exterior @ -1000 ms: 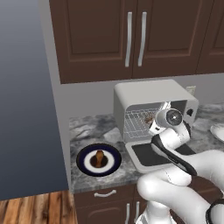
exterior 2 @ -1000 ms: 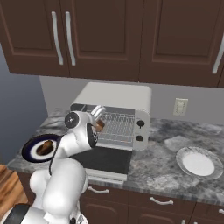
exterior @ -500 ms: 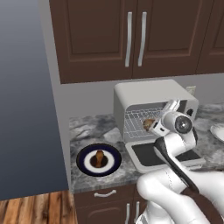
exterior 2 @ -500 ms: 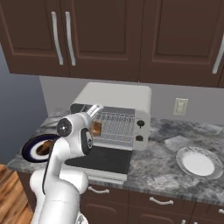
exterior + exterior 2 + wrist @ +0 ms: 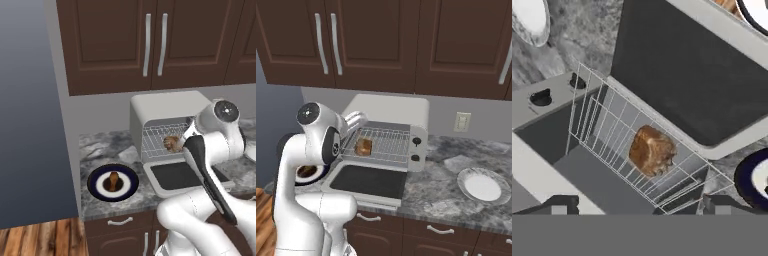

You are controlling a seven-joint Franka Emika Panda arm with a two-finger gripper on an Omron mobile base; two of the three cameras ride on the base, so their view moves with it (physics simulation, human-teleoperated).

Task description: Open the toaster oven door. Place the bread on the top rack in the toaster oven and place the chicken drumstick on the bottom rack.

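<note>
Your arm hides part of the light grey boxy toaster oven (image 5: 165,107); small tan bread lump (image 5: 652,150) sits on the upper silver wire rack (image 5: 617,145). Two-finger gripper (image 5: 637,204) spread wide, empty. Dark brown drumstick (image 5: 114,180) half-blurred on its plate.

Your kitchen runs to greys, dark browns and silver.
You see a light grey oven (image 5: 387,111) with a dark glass door (image 5: 370,181) in a grey frame, a silver wire rack (image 5: 619,145) and an orange-brown bread (image 5: 652,150). The counter (image 5: 456,190) is mottled grey marble, the cabinets (image 5: 150,40) dark brown, the drumstick (image 5: 115,181) brown on a navy-rimmed white plate (image 5: 98,176).
</note>
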